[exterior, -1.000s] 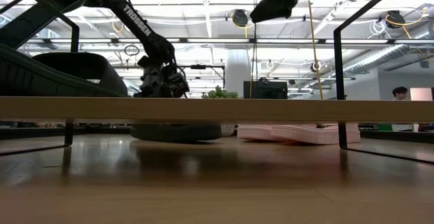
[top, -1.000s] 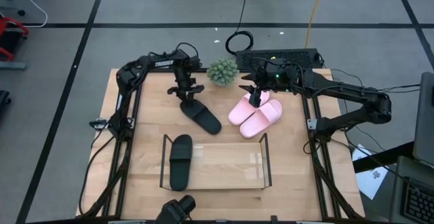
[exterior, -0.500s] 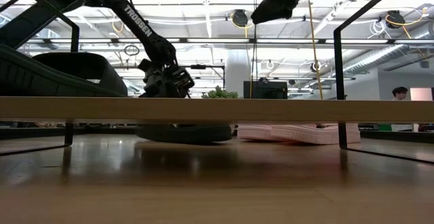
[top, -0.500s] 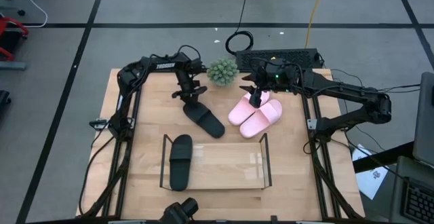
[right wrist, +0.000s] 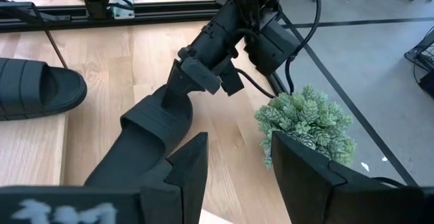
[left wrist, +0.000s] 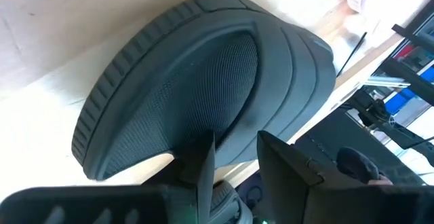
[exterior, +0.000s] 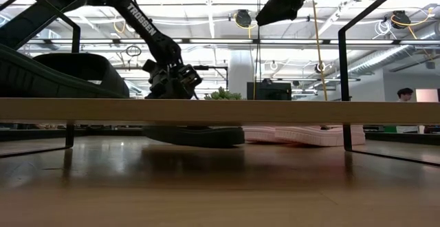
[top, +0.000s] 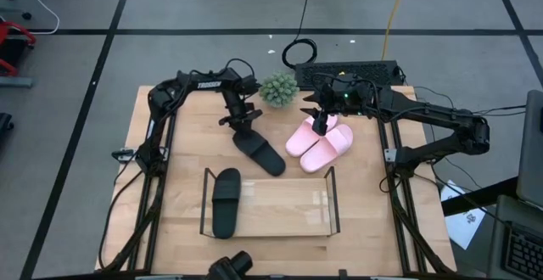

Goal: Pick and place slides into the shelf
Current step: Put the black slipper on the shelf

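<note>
One black slide point(top: 225, 202) lies in the left end of the wooden shelf point(top: 288, 205). The other black slide point(top: 260, 149) lies slanted on the table beyond the shelf. My left gripper point(top: 241, 117) is shut on its far end. The pink pair point(top: 320, 141) rests side by side on their soles at the far right of the shelf. My right gripper point(top: 321, 120) hangs open and empty high above the pink pair's far end. It also shows at the top of the low view point(exterior: 285, 0). My left gripper pinches the black slide's far end point(left wrist: 224, 125) between its two fingers; strap or sole edge, I cannot tell. The fingers point(right wrist: 173, 88) come from above and the far side, pointing down. The slide point(exterior: 194, 136) sits tilted, its near end low by the table.
A small green potted plant point(top: 278, 88) stands at the far edge between the two grippers, close to the right gripper point(right wrist: 234, 159). A black box point(top: 352, 70) lies behind the right arm. The shelf's wire ends point(top: 333, 197) stand upright. Bare wood lies left of the shelf.
My left gripper has moved toward the table's right edge and slightly toward the near edge, still shut on the black slide. The slide has gone with it, toward the pink pair and the shelf.
</note>
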